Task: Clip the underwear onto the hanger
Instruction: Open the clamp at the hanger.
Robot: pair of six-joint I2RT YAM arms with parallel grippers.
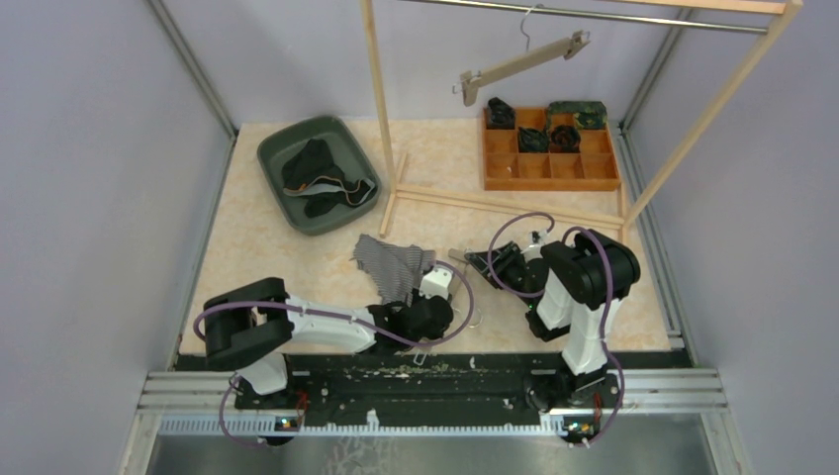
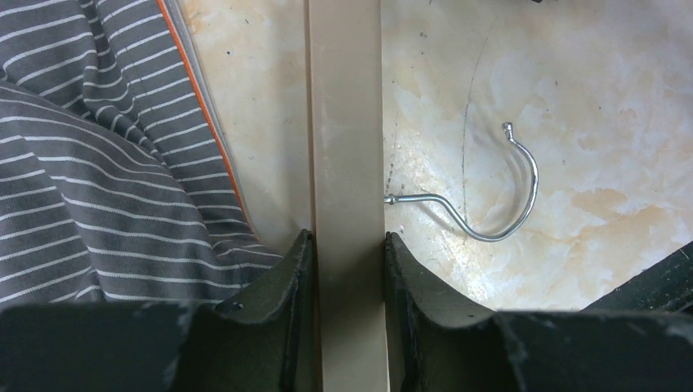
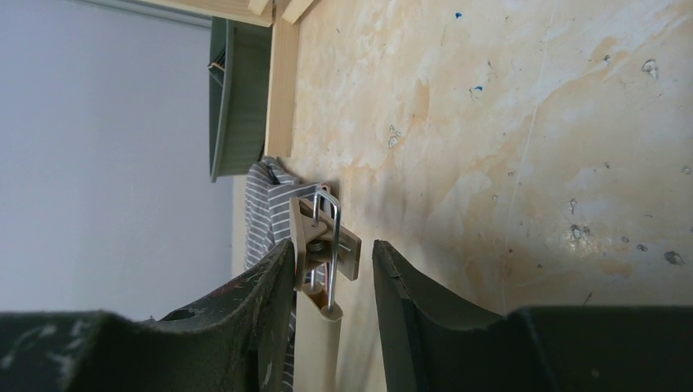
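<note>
Clamping the hanger (image 2: 343, 122) by its bar, the left gripper (image 2: 347, 245) has both fingers pressed flat against the bar's sides, pinning it on the table (image 2: 572, 82). Just left of those fingers lies the underwear (image 2: 98, 163), a striped grey heap whose orange-edged hem runs close beside the bar. To the right of them the wire hook (image 2: 507, 196) curls out over the tabletop.

The right gripper (image 3: 331, 245) straddles the clip (image 3: 323, 237) at the bar's end. Its fingers stand apart: one is at the clip's side and the other shows a clear gap, so it looks released, not squeezing. Past the fingertips the striped cloth sits right behind the clip; whether any of it is in the clip's mouth I cannot tell. Farther on is the green tray (image 3: 237, 90).

The underwear looks light, soft and limp. It should fold and drag instead of sliding as one piece, and a loose pinch may lift only one layer. The doubled hem is the firmest place to take it, near a corner, so that edge can be fed into the clip. The clip is stiff and sprung; it probably needs a square squeeze on its tails, or it may twist. The hanger is rigid and light and may skate on the smooth table unless pinned.
</note>
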